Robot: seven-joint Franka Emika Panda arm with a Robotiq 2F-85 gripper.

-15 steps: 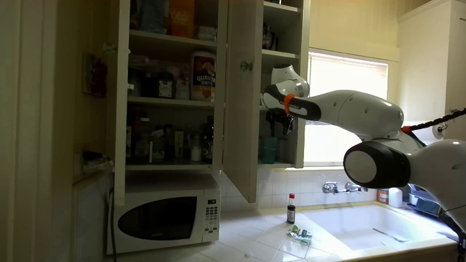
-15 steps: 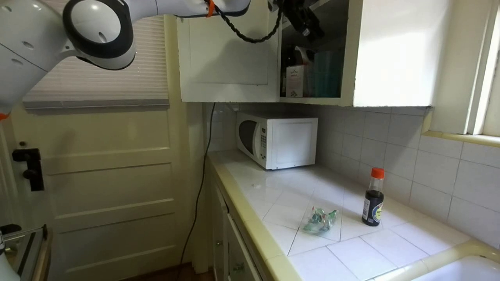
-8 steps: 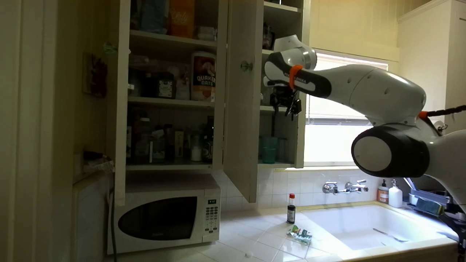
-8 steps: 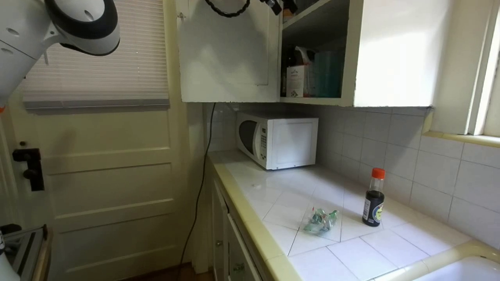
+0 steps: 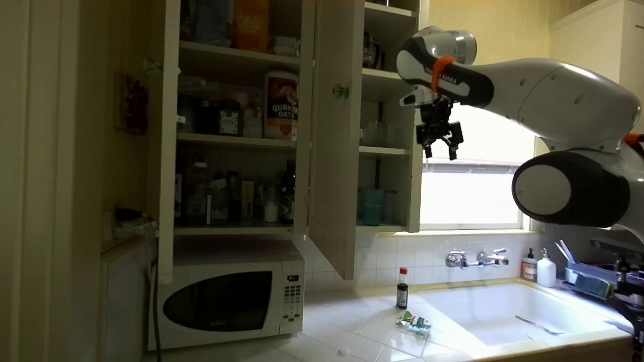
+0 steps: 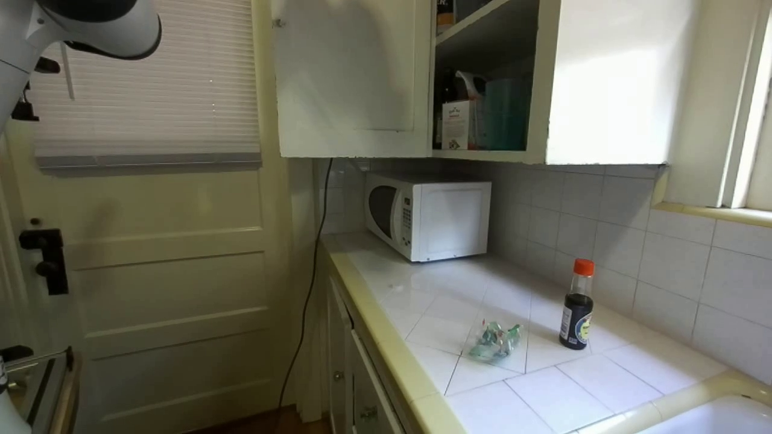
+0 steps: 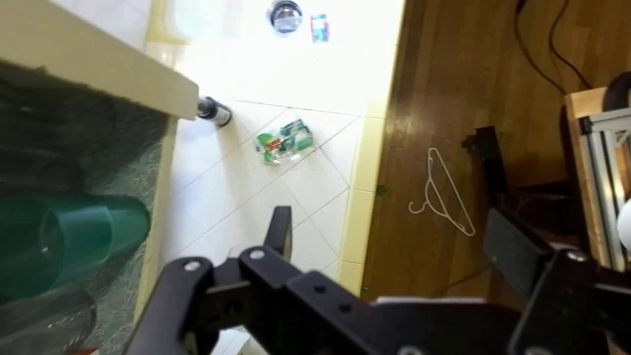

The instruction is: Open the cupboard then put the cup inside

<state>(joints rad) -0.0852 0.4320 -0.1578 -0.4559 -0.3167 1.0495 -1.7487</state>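
The cupboard (image 5: pixel 412 191) is the tall cream-white compartment beside the window. Its flat panel door (image 5: pixel 332 151) stands open. The cup (image 5: pixel 372 207), a translucent teal-green tumbler, stands upright on the lowest shelf inside. In the wrist view teal-green plastic (image 7: pixel 118 224) shows on that shelf at the left; two teal pieces overlap there, and I cannot cleanly separate them. My gripper (image 5: pixel 440 153) is outside the cupboard, above and to the right of the cup in an exterior view. In the wrist view the gripper's fingers (image 7: pixel 397 236) are wide apart with nothing between them.
An open-doored compartment (image 5: pixel 236 138) crammed with bottles and boxes hangs over the microwave (image 5: pixel 226 296). Clear glasses (image 5: pixel 375 133) stand on the shelf above the cup. A red-capped bottle (image 6: pixel 577 307) and a green plastic packet (image 6: pixel 496 342) lie on the counter near the sink (image 5: pixel 503 311).
My gripper has moved up and right, out of the cupboard and away from the cup. The arm has drawn back with it. The cup and the open door have stayed put.
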